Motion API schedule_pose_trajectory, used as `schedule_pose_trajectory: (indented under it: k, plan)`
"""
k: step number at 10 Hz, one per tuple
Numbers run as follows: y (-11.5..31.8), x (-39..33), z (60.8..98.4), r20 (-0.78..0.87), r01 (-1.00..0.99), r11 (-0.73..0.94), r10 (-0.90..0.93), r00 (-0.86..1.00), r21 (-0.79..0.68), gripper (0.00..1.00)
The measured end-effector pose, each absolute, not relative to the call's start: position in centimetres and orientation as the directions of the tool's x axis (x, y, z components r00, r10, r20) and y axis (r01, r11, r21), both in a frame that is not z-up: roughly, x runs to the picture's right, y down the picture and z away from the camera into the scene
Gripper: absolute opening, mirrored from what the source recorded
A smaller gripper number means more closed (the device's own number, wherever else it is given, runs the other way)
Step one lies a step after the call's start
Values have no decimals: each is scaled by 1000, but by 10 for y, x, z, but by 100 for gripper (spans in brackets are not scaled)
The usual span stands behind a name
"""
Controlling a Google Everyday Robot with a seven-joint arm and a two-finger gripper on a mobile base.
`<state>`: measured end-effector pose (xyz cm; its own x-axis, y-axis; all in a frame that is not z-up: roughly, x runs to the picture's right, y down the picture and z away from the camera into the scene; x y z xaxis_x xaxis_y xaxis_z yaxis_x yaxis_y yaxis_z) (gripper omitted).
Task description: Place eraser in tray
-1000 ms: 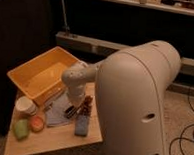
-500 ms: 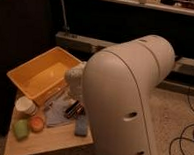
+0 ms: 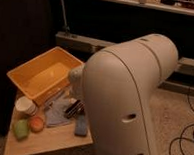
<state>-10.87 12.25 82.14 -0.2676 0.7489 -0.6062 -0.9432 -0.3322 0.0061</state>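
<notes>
Most of your view is filled by the robot's own arm [image 3: 127, 94], a big pale rounded housing that covers the middle and right side. To its right you see speckled floor [image 3: 176, 110] with black cables [image 3: 186, 141] looping across it.

On the left stands the wooden bench [image 3: 51, 141]. The yellow-orange tray [image 3: 25, 82] sits on its far part, turned so one corner faces you, its sloping walls lit brighter than the rest of the scene.

In front of the tray a bluish-grey cloth [image 3: 57, 114] lies rumpled on the bench, reaching toward the tray's near wall. A white round cup [image 3: 25, 106] stands just left of the cloth, close to the tray's near corner. A blue block [image 3: 81, 125] lies flat by the bench's front edge, just beside the cloth. Nearer to you, a green lump [image 3: 20, 129] and an orange lump [image 3: 36, 124] sit side by side below the cup.

The small dark bar with a paler streak slantwise above the cloth's right part, right at the arm's outline, is your pincer's fingers.

Your pincer [image 3: 76, 97] hangs below the pale wrist beside the tray's right corner, above the cloth. The housing hides much of it, so you cannot tell whether it is open or closed, nor whether it touches anything.
</notes>
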Motion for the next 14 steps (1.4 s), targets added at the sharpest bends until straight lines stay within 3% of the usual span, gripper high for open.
schedule_pose_trajectory:
  k: [14]
  plan:
    - [119,-127,832,-637,-988,-153,761,-128,16,80]
